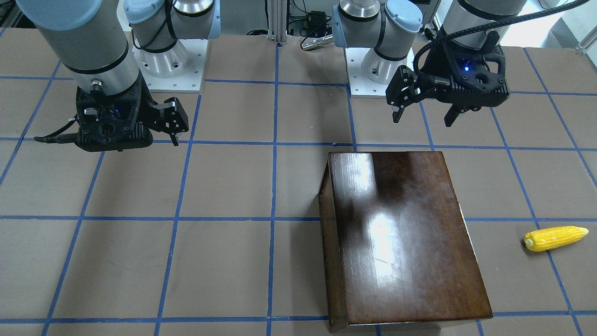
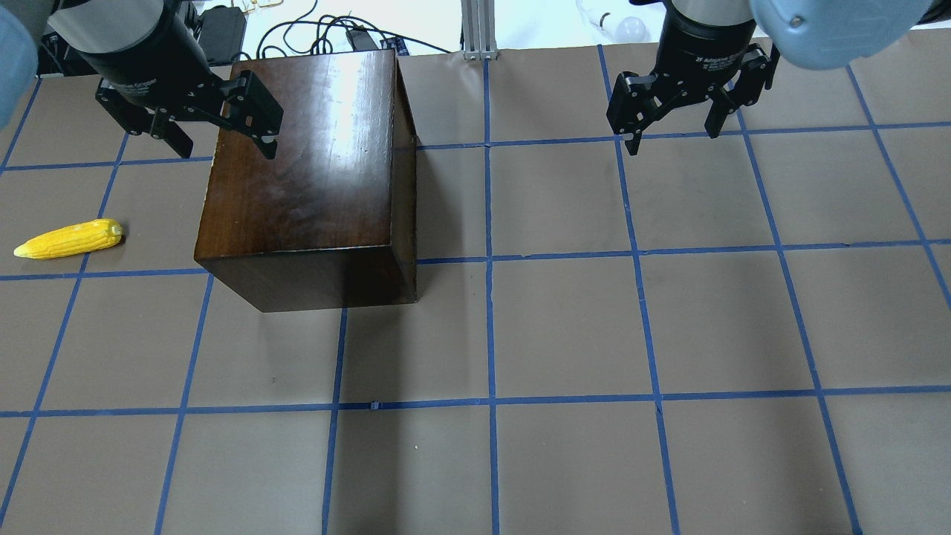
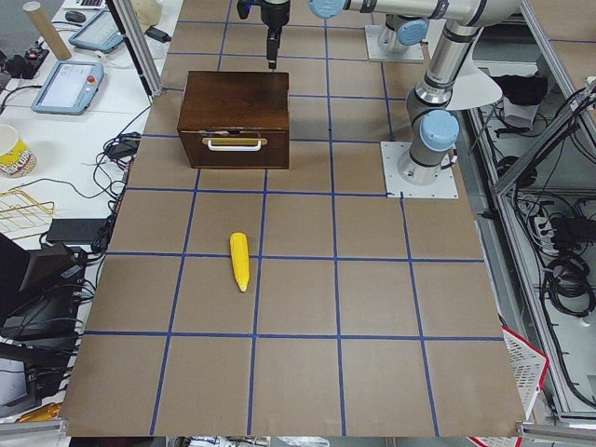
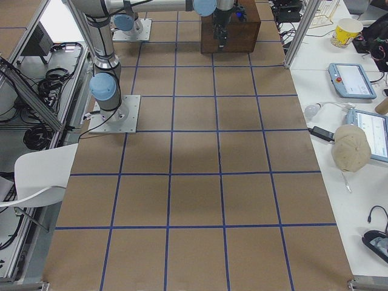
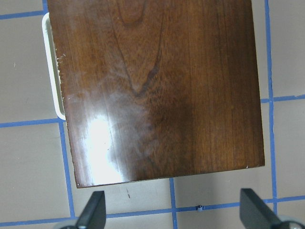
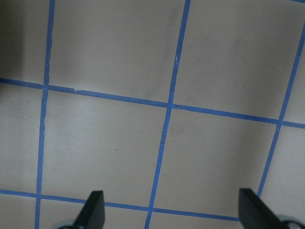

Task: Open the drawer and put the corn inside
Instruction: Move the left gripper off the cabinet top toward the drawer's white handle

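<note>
The glossy dark brown box [image 2: 304, 163] stands on the table's left half. Its drawer [image 3: 235, 149] is shut, its dark front with a white handle [image 5: 50, 71] facing the corn. The yellow corn [image 2: 70, 239] lies on the table apart from the box, also seen in the front view [image 1: 555, 238] and the left side view [image 3: 240, 261]. My left gripper [image 2: 223, 147] is open and empty, raised by the box's robot-side edge [image 1: 423, 120]; the left wrist view [image 5: 172, 212] looks down on the box top. My right gripper [image 2: 674, 141] is open and empty over bare table.
The brown table [image 2: 565, 327] carries a blue tape grid. Both arm bases [image 1: 373, 65] stand at the robot's edge. A bench holds tablets, cables and a cup [image 4: 348, 30] beyond the table's edge opposite the robot.
</note>
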### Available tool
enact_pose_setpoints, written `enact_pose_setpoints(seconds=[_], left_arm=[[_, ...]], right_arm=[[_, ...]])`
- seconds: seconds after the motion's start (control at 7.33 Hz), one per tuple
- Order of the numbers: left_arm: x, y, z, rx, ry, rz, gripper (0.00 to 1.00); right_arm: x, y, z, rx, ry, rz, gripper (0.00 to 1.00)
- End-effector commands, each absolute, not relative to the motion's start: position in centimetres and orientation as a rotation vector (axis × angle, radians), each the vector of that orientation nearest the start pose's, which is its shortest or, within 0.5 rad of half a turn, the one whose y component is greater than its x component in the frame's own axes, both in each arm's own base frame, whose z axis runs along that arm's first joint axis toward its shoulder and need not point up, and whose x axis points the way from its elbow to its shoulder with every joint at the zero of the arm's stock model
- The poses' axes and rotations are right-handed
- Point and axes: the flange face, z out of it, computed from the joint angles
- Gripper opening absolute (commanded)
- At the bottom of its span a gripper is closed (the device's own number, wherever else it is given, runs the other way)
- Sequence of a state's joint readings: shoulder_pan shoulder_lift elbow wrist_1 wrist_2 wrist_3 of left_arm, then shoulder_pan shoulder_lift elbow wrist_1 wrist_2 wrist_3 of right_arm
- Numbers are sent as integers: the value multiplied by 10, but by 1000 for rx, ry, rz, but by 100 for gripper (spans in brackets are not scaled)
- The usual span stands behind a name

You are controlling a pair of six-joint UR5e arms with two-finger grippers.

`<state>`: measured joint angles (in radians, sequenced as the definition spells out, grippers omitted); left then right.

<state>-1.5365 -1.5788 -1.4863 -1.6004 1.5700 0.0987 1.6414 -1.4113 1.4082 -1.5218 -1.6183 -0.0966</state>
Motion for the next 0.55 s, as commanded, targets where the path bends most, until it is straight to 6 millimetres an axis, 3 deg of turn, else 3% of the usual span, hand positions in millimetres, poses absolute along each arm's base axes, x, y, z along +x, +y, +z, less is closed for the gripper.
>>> enact_pose_setpoints(seconds=[0.0,0.41], left_arm=[[-108,-500,524,61,3140,4,100],[-109,-496,520,92,3137,39,100]], right_arm=[[167,-544,479,-268,3176,72,100],[167,-544,479,-268,3176,74,100]])
